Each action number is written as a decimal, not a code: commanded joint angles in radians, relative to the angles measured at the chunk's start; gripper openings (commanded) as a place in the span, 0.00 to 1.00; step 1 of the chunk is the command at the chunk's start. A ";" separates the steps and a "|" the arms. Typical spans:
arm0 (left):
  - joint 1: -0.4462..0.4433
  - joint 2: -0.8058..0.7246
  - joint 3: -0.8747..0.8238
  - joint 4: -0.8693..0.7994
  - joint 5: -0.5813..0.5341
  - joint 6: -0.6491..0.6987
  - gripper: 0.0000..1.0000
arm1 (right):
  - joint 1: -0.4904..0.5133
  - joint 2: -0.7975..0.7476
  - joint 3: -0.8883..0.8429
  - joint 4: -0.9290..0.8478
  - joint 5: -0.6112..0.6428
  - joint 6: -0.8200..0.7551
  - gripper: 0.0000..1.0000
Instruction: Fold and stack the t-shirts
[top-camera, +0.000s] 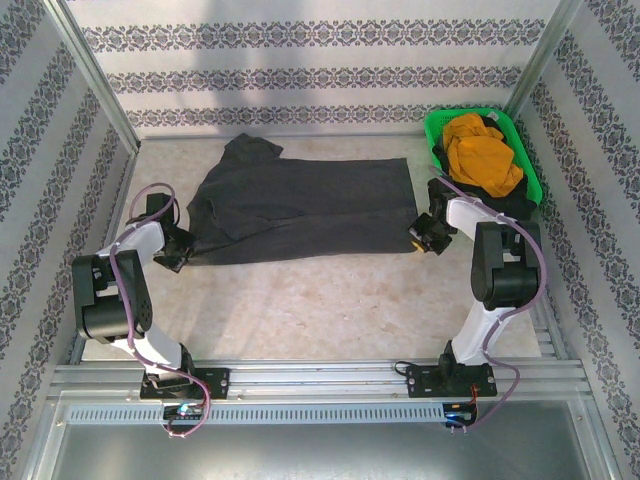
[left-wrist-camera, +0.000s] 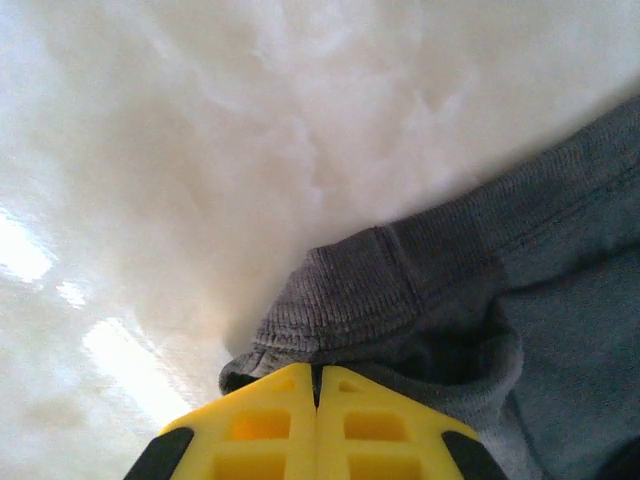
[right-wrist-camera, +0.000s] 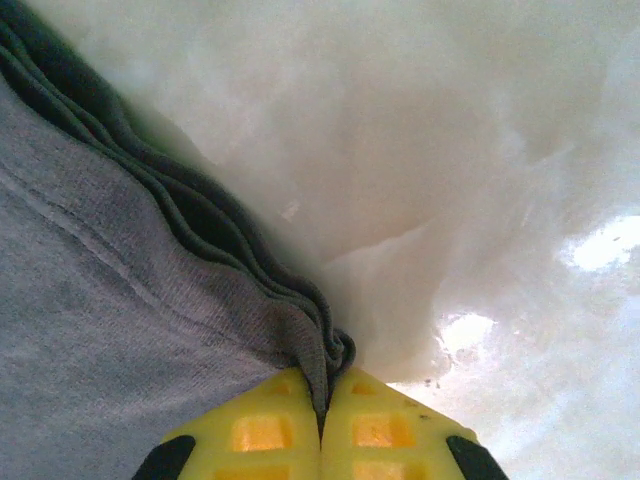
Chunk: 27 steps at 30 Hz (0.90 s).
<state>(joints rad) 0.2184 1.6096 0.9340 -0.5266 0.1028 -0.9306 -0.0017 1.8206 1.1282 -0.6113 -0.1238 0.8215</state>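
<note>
1. The left pincer (left-wrist-camera: 316, 378) is clamped on the near-left corner of the charcoal grey t-shirt (top-camera: 300, 205). The right pincer (right-wrist-camera: 325, 385) is clamped on its near-right edge.
2. That shirt lies spread on the counter (top-camera: 320, 310); its folding looks barely begun.
3. The mustard orange t-shirt (top-camera: 480, 155) and the black t-shirt (top-camera: 492, 122) sit crumpled in the green basket (top-camera: 532, 185), unfolded, and nothing is stacked.

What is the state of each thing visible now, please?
Dark charcoal grey cloth t-shirt, lying flat, partly folded
Bright green plastic basket, upright, loaded
Mustard orange cloth t-shirt, crumpled in that basket
Left hand, shut on grey t-shirt
Right hand, shut on grey t-shirt
</note>
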 joint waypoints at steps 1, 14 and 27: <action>0.018 -0.003 0.047 -0.080 -0.089 0.057 0.00 | 0.003 -0.017 0.003 -0.064 0.081 -0.013 0.00; 0.021 -0.083 0.032 -0.211 -0.103 0.071 0.00 | 0.015 -0.177 -0.089 -0.149 0.129 -0.049 0.00; 0.019 -0.130 -0.097 -0.224 -0.113 0.043 0.00 | 0.031 -0.283 -0.280 -0.175 0.114 0.016 0.00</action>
<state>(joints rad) 0.2184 1.4662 0.8486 -0.7261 0.0353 -0.8822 0.0353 1.5414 0.8795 -0.7704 -0.0483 0.8127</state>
